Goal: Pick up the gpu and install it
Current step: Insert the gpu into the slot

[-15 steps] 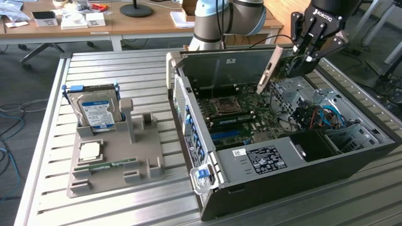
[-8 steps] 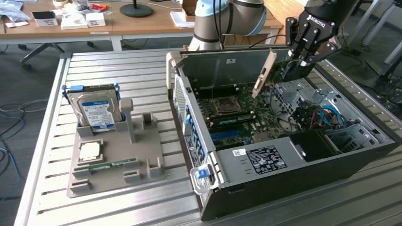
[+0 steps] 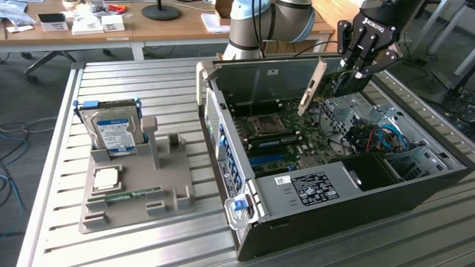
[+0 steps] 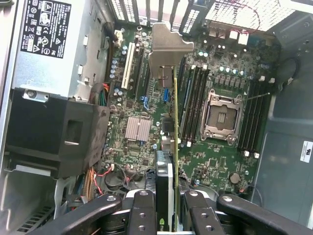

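My gripper point(image 3: 355, 75) is shut on the gpu point(image 3: 330, 83) and holds it in the air above the open computer case point(image 3: 297, 183). The card hangs edge-on, and its pale metal bracket point(image 3: 312, 86) slants down toward the motherboard point(image 3: 297, 139). From the wrist view, the gpu point(image 4: 167, 166) runs away from my gripper point(image 4: 165, 208) as a thin edge, its silver bracket point(image 4: 166, 51) at the far end. Below it lie the motherboard's expansion slots point(image 4: 128, 66) and the empty processor socket point(image 4: 222, 112).
A grey fixture tray point(image 3: 137, 189) on the slatted table holds a silver hard drive point(image 3: 113, 130) standing upright, a processor point(image 3: 106, 178) and a green memory stick point(image 3: 122, 196). The case's silver-grey power supply point(image 3: 356, 186) and blue cables point(image 3: 386, 139) sit near the front.
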`<state>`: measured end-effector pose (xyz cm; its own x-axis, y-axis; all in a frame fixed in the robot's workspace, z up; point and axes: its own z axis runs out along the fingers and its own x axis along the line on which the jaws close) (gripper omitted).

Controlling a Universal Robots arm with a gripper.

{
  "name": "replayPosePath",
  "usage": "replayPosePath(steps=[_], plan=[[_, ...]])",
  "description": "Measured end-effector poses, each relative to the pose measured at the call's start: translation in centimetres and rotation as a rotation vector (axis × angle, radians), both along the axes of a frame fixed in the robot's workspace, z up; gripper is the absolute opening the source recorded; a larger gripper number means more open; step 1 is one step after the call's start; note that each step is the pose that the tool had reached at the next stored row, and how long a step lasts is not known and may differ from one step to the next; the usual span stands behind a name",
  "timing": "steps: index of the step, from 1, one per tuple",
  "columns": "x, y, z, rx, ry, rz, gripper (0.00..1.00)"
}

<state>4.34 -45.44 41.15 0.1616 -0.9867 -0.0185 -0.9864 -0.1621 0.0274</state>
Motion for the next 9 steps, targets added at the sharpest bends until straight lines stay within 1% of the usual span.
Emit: replayPosePath(steps=[6,9], plan=[[0.00,0.00,-0.85,-0.0006,0.0001,0.000,0.27],[0.00,0.00,-1.03,-0.0009,0.0001,0.000,0.27]])
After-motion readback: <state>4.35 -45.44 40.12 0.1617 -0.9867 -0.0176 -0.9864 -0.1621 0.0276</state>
